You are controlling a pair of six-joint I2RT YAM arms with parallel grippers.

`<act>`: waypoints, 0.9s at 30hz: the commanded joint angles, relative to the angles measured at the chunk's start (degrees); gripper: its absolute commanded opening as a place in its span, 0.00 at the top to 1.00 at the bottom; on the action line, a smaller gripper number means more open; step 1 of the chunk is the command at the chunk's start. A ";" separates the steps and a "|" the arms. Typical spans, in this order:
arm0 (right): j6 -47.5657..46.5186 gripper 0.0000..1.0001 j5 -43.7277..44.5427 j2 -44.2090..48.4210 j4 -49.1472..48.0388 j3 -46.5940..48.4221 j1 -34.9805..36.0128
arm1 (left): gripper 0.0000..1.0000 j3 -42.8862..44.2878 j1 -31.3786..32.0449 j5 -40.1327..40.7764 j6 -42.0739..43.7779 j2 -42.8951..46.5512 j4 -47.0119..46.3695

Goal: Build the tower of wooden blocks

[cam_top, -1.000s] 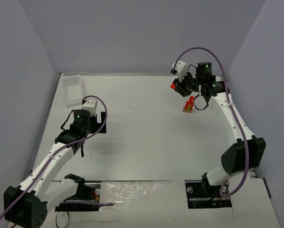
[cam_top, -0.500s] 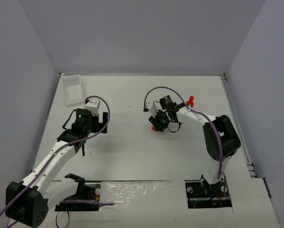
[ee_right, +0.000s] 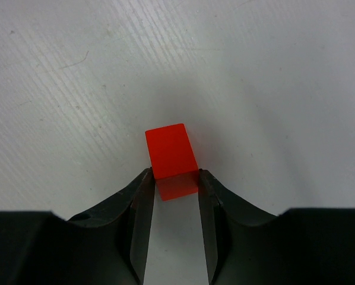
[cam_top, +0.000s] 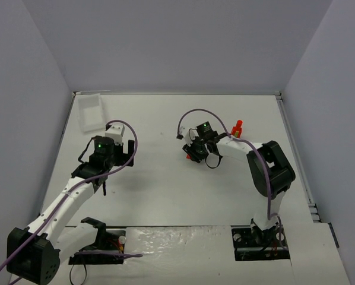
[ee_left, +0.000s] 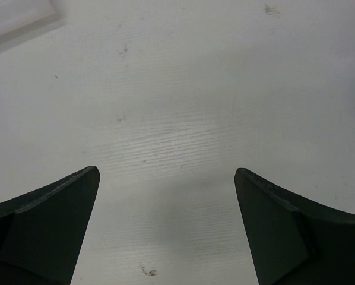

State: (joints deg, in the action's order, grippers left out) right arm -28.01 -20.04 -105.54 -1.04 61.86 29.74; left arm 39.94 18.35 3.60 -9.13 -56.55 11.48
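Block (ee_right: 170, 155) sits pinched by its near end in right gripper (ee_right: 173, 178); hold it level and square over tower (cam_top: 238, 126) before release. Left gripper (ee_left: 165, 196) gapes, empty.

White arms (cam_top: 65, 199), black joints and jaws, looping purple cables (cam_top: 132, 148)

This is a robotics lab test cell rather than any lived-in room: a bare white table (cam_top: 165, 184) is boxed in on three sides by plain grey-lavender walls (cam_top: 177, 47). Two white robot arms, the left arm (cam_top: 67, 199) and the right arm (cam_top: 266, 172), are bolted on black mounts (cam_top: 97, 242) at the table's near edge. Purple cables (cam_top: 132, 147) loop along the arms, green status lights glow on their wrists, and a clear plastic tray (cam_top: 91, 113) sits in the far left corner.
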 commanded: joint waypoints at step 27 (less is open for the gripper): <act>-3.61 0.58 -1.56 1.64 7.28 6.79 0.58 | 0.03 0.84 0.02 -0.03 0.78 1.68 -4.13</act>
State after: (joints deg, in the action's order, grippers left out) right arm -30.35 -20.86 -103.94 5.54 65.39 30.09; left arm 39.87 18.35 3.86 -9.08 -55.92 10.82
